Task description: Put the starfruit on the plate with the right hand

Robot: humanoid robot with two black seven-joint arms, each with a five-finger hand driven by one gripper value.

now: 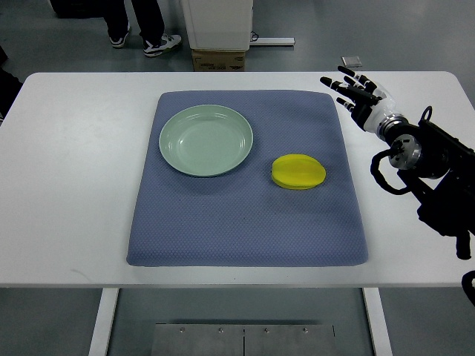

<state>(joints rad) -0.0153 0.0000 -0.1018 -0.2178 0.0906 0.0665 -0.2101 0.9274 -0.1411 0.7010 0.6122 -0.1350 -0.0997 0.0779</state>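
Observation:
A yellow starfruit [298,171] lies on the blue-grey mat [245,215], right of centre. A pale green plate [206,140] sits on the mat to its upper left and holds nothing. My right hand [353,91] hovers over the white table beyond the mat's upper right corner, up and to the right of the starfruit. Its fingers are spread and hold nothing. Its black arm comes in from the right edge. The left arm does not show.
The mat lies on a white table [67,185]. A cardboard box [219,59] and a white cabinet stand behind the table's far edge. A person's legs and shoes [159,44] show at the top left. A small grey object [352,61] lies past the far edge.

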